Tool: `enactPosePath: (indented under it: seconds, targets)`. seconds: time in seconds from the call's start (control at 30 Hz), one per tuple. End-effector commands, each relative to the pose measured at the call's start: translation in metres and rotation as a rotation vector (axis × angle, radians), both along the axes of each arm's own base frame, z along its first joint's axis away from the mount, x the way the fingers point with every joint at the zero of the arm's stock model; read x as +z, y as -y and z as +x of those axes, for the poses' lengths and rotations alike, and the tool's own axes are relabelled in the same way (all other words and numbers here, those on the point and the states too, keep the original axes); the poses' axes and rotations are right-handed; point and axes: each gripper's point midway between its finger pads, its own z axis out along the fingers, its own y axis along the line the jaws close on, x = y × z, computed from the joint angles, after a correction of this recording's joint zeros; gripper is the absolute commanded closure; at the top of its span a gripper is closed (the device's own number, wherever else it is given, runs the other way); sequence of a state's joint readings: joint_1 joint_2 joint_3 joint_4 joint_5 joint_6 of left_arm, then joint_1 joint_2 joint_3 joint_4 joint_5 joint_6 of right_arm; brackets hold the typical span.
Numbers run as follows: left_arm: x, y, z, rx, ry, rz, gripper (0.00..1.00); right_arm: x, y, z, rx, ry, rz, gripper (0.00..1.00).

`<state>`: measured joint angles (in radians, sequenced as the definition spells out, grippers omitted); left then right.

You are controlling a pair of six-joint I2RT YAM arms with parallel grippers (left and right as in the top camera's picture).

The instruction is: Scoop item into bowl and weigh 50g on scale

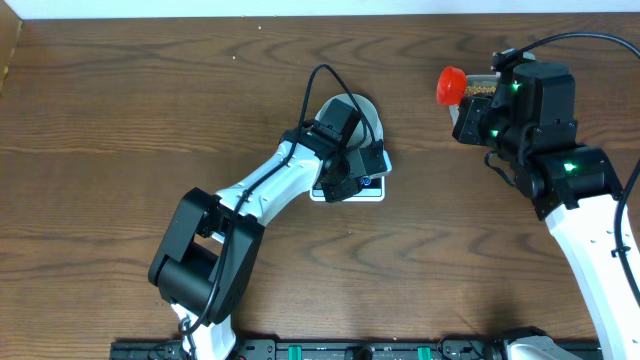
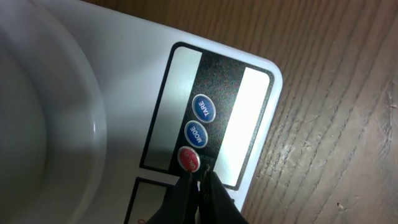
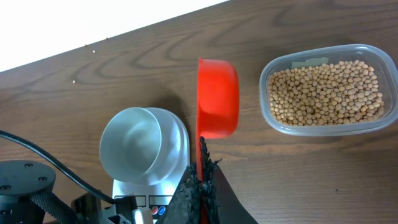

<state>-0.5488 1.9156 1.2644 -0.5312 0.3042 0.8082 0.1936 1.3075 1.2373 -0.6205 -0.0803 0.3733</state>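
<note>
Both clenched, left tool (image 2: pixel 200 178) at scale (image 2: pixel 143 68) edge, right tool (image 3: pixel 200 180) on red scoop (image 3: pixel 217 93), bare table (image 2: pixel 336 124) beside

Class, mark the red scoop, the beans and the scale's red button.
red scoop (image 3: pixel 217 99): right wrist view, middle of its cup.
beans (image 3: pixel 323 93): right wrist view, middle of the heap.
red button (image 2: pixel 188 159): left wrist view, its centre.

looks like a robot lab bench. cabled left arm (image 1: pixel 265 190) and right arm (image 1: pixel 590 210), green leds (image 1: pixel 572 167) lit, over a wood-grain table (image 1: pixel 120 120); black rail (image 1: pixel 360 350) with green connectors along the near edge. kitchen bits on the table: scale (image 2: pixel 124 87), bowl (image 3: pixel 134 146), tub (image 3: pixel 266 106) of beans (image 3: pixel 323 93), red scoop (image 3: pixel 217 99).
</note>
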Motion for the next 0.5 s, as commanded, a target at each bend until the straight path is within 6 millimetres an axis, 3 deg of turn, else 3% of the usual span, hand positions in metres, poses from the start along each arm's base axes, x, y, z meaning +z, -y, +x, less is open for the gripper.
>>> enactPosePath:
  seconds: [0.0, 0.47]
  targets:
    - [-0.0074, -0.0016, -0.0001, 0.029, -0.016, 0.008, 0.93, 0.0108, 0.0037, 0.0036, -0.005, 0.029, -0.014, 0.99]
    - [-0.0051, 0.002, 0.0065, 0.085, -0.009, -0.014, 0.93, 0.0108, 0.0036, 0.0036, -0.005, 0.029, -0.013, 0.99]
